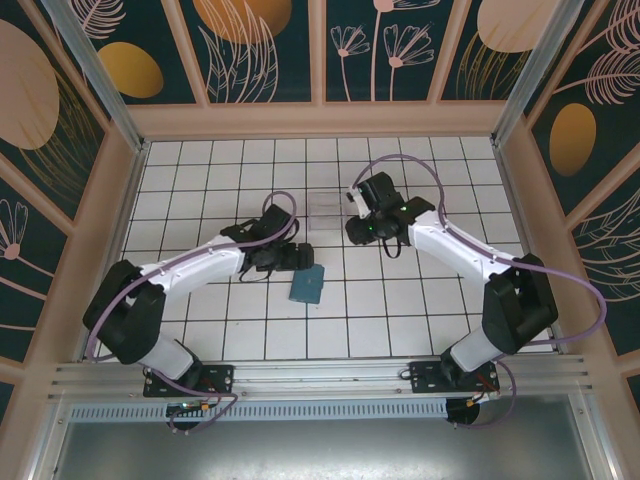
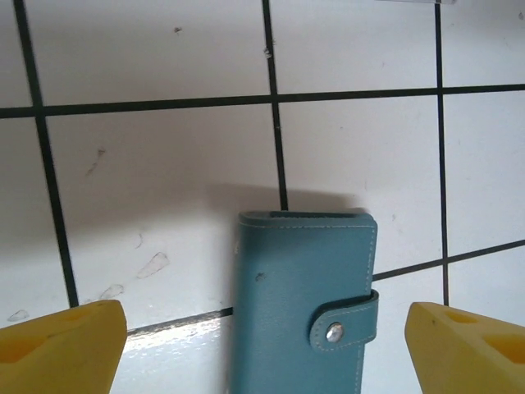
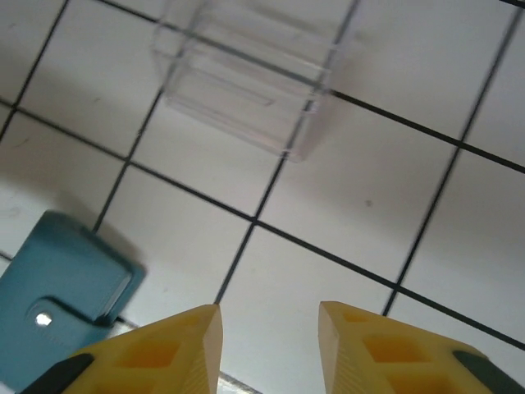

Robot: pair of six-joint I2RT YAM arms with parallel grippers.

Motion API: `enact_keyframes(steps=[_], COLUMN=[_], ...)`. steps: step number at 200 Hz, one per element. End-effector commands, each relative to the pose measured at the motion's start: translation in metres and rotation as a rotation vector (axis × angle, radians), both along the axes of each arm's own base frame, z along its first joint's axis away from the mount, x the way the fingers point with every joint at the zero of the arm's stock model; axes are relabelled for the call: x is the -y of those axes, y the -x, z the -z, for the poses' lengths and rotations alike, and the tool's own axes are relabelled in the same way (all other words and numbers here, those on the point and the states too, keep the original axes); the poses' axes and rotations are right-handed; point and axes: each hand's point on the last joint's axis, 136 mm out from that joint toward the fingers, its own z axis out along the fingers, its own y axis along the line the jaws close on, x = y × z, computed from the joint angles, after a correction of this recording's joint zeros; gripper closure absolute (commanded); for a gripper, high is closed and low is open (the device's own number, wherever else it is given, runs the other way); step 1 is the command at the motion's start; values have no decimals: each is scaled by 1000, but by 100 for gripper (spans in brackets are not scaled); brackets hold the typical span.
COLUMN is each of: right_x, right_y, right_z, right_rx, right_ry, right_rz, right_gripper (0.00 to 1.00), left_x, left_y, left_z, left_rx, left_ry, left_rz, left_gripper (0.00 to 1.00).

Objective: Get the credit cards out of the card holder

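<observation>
Left gripper (image 2: 265, 328): your jaws stand wide apart, gripping nothing.
Card holder (image 2: 287, 279): lies closed, strap snapped, on the white tiles (image 2: 164, 164) between those jaws, touching neither.
Right gripper (image 3: 269, 320): your jaws are parted and empty.
Clear tray (image 3: 242, 86): just beyond it, near the holder.

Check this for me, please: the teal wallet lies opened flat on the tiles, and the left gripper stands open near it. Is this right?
Not quite. The wallet is closed, its strap snapped shut, as the left wrist view shows. It does lie on the tiles, and the left gripper stands open near it.
</observation>
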Motion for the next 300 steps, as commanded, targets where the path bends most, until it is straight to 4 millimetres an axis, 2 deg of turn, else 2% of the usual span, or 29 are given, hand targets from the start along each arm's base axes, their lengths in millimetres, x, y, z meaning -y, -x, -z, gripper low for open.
enact_keyframes(steps=[1,34,83,112,180,255,268,278,300], right_x=[-29,-57,-88,-96,-109,-108,-107,-107,-107], right_y=[20,42,66,76,94,87,88,89,89], right_z=[5,21,47,62,86,103,106,108,109], right_rx=[15,-7,-70,-101,-154,-162,-168,-173,-163], right_ry=[-6,40,122,183,274,353,357,356,355], right_rz=[-217,-365,-477,-532,-675,-701,-711,-716,-716], right_gripper=[62,62,62,62,59,54,56,57,64], left_x=[-5,-39,-67,-78,-77,-72,-71,-68,-64], left_y=[-5,-12,-17,-22,-23,-18,-17,-16,-14], left_z=[-13,-2,15,18,20,24,25,25,26], left_rx=[96,66,3,-7,-23,-44,-52,-57,-74], left_ry=[59,75,178,195,176,197,202,215,233], left_rz=[29,-47,-118,-150,-100,-73,-68,-52,-33], left_gripper=[8,12,16,15,15,17,18,24,28])
